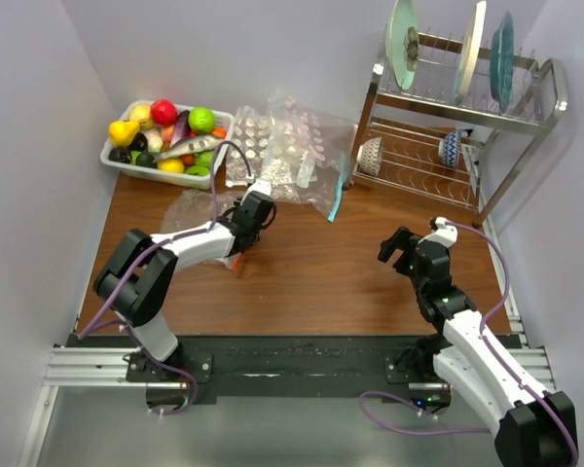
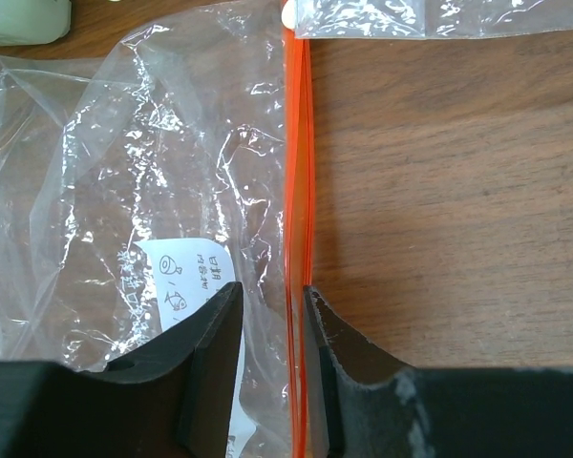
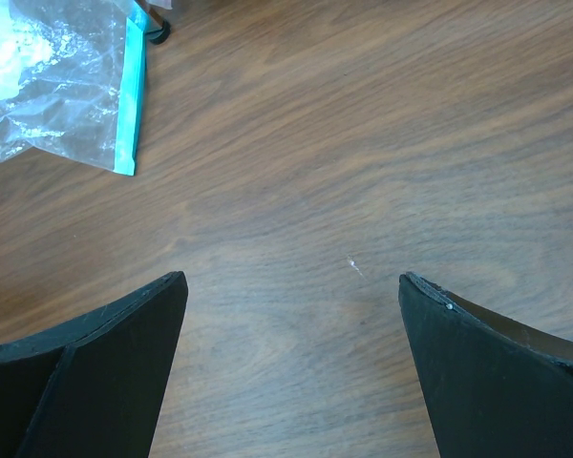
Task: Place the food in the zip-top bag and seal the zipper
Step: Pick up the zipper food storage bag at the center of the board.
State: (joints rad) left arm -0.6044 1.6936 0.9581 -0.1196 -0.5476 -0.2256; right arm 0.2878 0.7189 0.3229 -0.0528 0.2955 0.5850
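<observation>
We counted two arms at the table's near edge. One bin stood at the far left corner with roughly a dozen pieces of food, too crowded for an exact count. We saw at least two clear bags: one bag with an orange zipper and one teal-strip bag. One rack at the far right corner carried three plates and two bowls.
</observation>
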